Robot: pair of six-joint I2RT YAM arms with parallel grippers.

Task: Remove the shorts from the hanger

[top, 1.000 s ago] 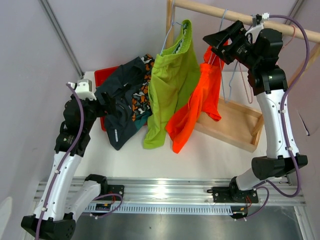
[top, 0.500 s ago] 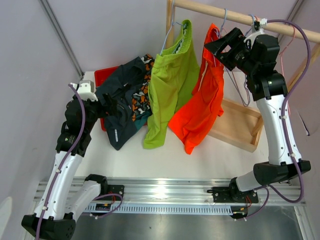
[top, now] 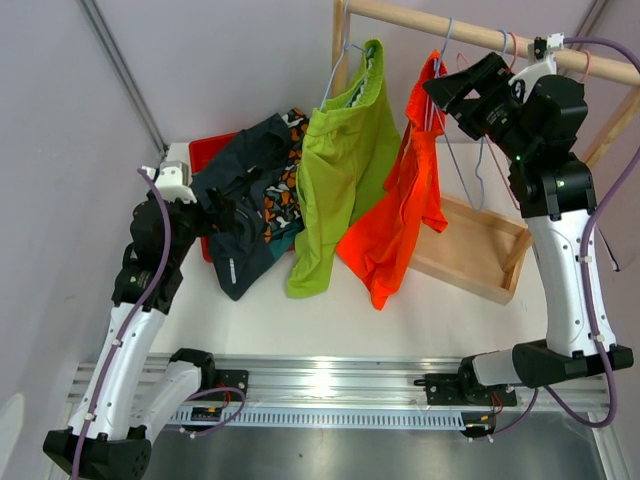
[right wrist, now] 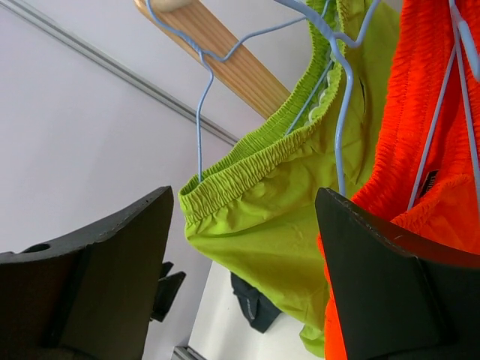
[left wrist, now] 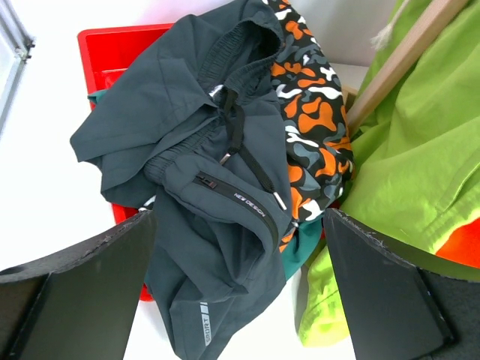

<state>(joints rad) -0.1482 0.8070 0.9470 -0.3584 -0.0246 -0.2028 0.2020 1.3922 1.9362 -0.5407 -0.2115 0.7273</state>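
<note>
Five pairs of shorts run across the scene, three heaped and two hanging. At the far left my left hand (left wrist: 238,217) hovers with its fingers spread wide, nothing between them, well above the heap. The heap lies on a red tray (top: 205,150) on the white surface (top: 330,320). The dark navy shorts (top: 240,200) are on top, their drawstring loose and one leg spilling over the tray's near edge. The camouflage shorts (top: 285,200) lie tucked under their right side, and a sliver of the teal shorts (top: 283,243) shows beneath both. Next, the lime green shorts (top: 340,170) hang by the waistband from a blue wire hanger (right wrist: 199,112) hooked over the wooden rail (top: 480,35). Beside them, the bright orange shorts (top: 405,215) hang on another wire hanger, their hem above the surface. My right hand (top: 450,90) is up by the rail, near the orange waistband, jaws open and gripping nothing. Below it sits a shallow wooden tray (top: 480,250).
</note>
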